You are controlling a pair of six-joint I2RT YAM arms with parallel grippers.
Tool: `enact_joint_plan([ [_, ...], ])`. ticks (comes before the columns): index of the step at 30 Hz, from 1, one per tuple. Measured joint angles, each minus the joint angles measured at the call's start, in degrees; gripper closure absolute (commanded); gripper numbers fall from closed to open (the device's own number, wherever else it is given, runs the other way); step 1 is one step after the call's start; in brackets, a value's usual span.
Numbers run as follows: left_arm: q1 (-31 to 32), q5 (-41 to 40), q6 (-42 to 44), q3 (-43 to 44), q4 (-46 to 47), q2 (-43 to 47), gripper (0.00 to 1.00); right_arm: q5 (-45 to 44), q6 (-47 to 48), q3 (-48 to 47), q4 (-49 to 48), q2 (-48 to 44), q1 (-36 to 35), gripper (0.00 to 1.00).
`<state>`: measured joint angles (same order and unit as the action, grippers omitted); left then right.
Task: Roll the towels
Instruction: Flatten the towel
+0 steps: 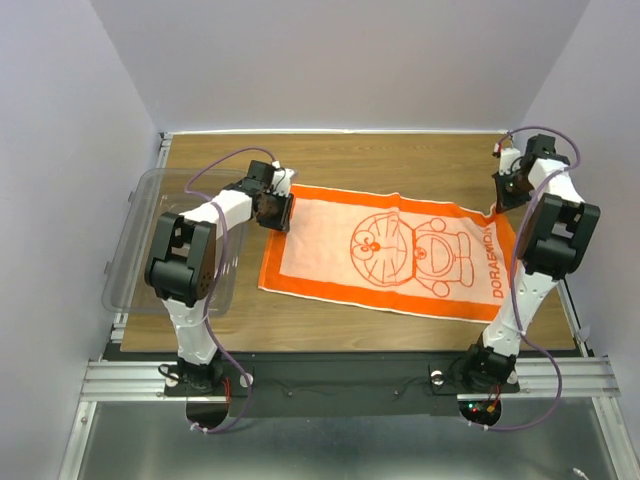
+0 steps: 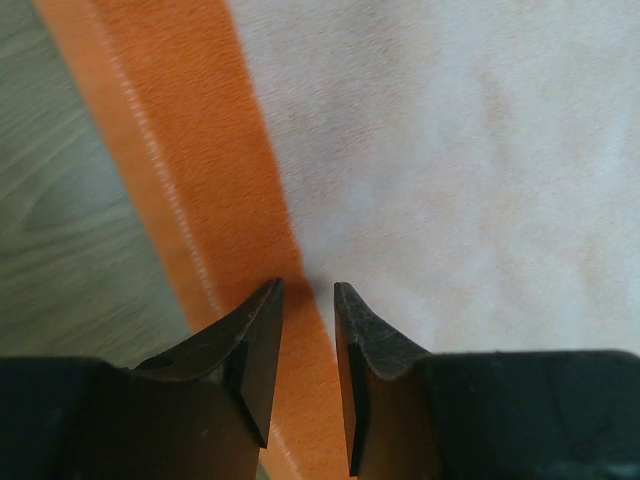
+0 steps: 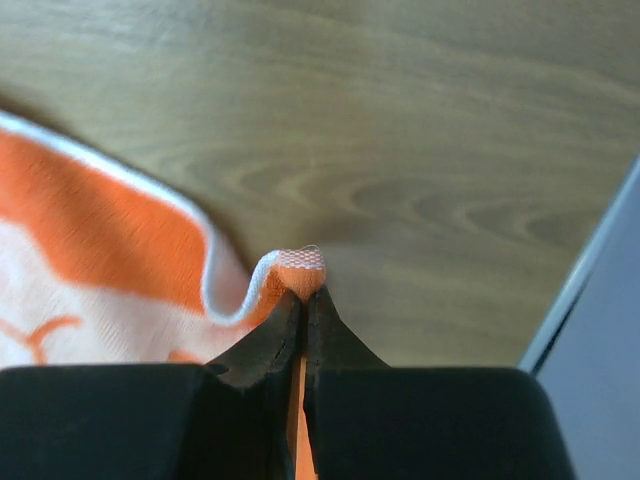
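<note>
While right hand pinches a corner, towel flat, long axis left-right

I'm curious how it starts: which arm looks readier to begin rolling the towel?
Probably the right. The right gripper is shut on the towel at its far corner, raising it slightly. The left gripper is over the opposite orange border, jaws apart, holding nothing yet.

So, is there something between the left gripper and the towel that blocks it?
Nothing visible. The left gripper sits right over the orange border of the towel, jaws slightly apart, with no object between them. The right gripper pinches a towel corner.
</note>
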<state>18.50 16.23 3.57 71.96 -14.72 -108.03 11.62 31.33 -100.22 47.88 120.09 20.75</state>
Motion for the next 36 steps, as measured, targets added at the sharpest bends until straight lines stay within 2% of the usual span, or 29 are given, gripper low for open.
enact_joint_plan([
  [3,-1.4,-1.09,0.2,-0.74,-0.68,1.99,0.6,-1.03,-0.26,-1.31,-2.05,3.96,-0.44,1.0],
  [6,-2.05,-1.22,2.38,0.46,-1.68,2.71,0.5,-2.29,-0.31,-1.29,-3.13,5.05,-0.61,0.99],
  [9,-2.1,-0.66,6.32,6.23,-3.93,2.16,0.41,-3.39,-0.33,-1.29,-4.76,4.98,-0.5,0.99],
  [12,-1.95,-0.33,10.45,15.39,-5.25,0.07,0.41,-4.31,-0.5,-1.29,-6.25,4.98,0.04,0.99],
  [17,-1.66,-1.55,14.8,30.05,-5.35,-7.58,0.42,-4.83,-0.83,-1.29,-7.32,4.98,1.86,0.99],
  [20,-1.55,-2.67,16.81,36.15,-6.21,-13.94,0.47,-4.96,-1.03,-1.29,-7.65,4.98,2.49,0.99],
  [26,-1.55,-5.16,19.5,37.59,-9.73,-22.01,0.51,-5.01,-1.18,-3.37,-7.61,5.7,2.8,0.99],
  [36,-1.55,-9.97,21.44,38.45,-10.14,-24.3,0.54,-4.96,-1.18,-5.38,-8.44,7.74,2.8,0.99],
])
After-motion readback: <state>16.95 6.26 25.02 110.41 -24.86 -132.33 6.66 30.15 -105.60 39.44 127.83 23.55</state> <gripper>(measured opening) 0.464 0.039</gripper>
